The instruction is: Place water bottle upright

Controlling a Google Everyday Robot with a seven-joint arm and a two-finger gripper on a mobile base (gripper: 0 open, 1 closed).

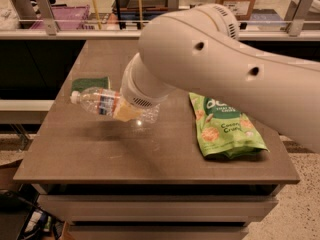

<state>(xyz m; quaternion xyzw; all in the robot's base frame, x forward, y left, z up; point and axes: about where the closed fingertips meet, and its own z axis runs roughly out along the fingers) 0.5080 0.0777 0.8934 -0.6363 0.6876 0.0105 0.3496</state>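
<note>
1. The gripper (127, 112) is over the left middle of the table (100, 156), at the end of the big white arm (210, 59). It is closed around the water bottle (97, 101).
2. The water bottle hangs a little above the table top, almost level. Its cap (75, 97) points left.
3. A green sponge (90, 83) lies just behind the bottle.
4. A green snack bag (225, 129) lies flat on the right, apart from the bottle.

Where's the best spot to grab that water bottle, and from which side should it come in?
Around the clear body between label and base, from above. The water bottle is nearly sideways, cap toward the picture's left, so its round sides face the fingers. The tool, under the arm's wrist, grips it there.
</note>
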